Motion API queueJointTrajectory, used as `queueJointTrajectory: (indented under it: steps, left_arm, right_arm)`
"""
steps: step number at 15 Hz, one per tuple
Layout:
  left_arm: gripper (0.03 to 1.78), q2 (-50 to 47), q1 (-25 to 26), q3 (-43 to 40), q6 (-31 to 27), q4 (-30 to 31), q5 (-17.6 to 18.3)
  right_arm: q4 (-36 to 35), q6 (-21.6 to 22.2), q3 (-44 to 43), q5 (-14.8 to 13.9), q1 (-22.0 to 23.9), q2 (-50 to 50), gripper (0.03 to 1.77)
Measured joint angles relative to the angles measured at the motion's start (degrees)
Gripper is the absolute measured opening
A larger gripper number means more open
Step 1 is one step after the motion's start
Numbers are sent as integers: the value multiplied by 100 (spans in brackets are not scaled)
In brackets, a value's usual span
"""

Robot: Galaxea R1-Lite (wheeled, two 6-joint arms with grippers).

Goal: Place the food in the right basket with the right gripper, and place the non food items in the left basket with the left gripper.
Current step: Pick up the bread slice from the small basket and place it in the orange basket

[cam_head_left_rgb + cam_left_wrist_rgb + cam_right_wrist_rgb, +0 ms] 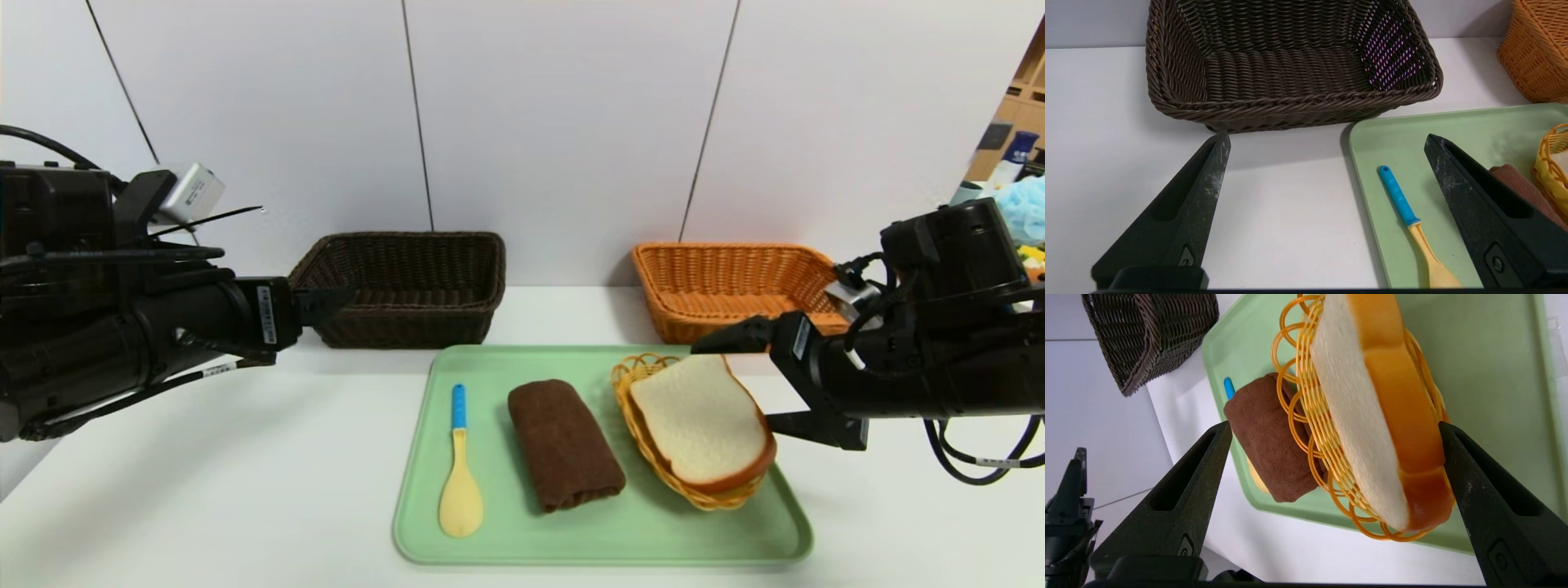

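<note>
1. Right hand (755, 384) wide open, empty, hovering just right of the toast slice (700, 422); fingers either side of it in the wrist view, one touching its edge.
2. Toast lies in small yellow oval basket (645, 371) on green tray (604, 543).
3. Spoon (460, 469) and rolled brown towel (565, 445) on tray, left of toast.
4. Left hand (322, 306) wide open, empty, near dark brown basket (408, 286).
5. Orange basket (727, 286) behind the tray's right end on white surface (204, 490).

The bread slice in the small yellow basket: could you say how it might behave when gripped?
The bread slice looks thick and soft, so it probably squashes. It leans on the yellow basket, which seems light and may shift or tip.
</note>
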State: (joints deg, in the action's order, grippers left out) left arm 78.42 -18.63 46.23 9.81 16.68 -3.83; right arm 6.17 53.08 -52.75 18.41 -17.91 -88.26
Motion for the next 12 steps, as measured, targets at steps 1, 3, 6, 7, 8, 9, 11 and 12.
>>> queueJointTrajectory:
  steps: [1,3,6,7,8,9,11,12]
  left_arm:
    - [169,16,0,0,-1,77,-2]
    - [169,52,0,0,-1,143,0]
    - [169,88,0,13,-4,149,0]
    - [169,95,0,13,-4,149,0]
    - [169,99,2,16,-4,149,0]
    - [169,104,2,18,-4,149,-2]
    - [169,110,0,13,-4,149,0]
    - [169,112,-2,5,-9,149,0]
  right_arm:
    - [0,1,7,20,0,-27,170]
    - [2,4,9,66,0,-82,170]
    - [-37,139,2,195,0,-118,170]
    - [-88,161,-2,201,0,-123,170]
    - [-102,166,0,210,0,-127,170]
    - [-110,172,2,254,0,-127,170]
    - [-111,168,-15,325,5,-104,170]
    - [-111,166,-28,333,5,-85,170]
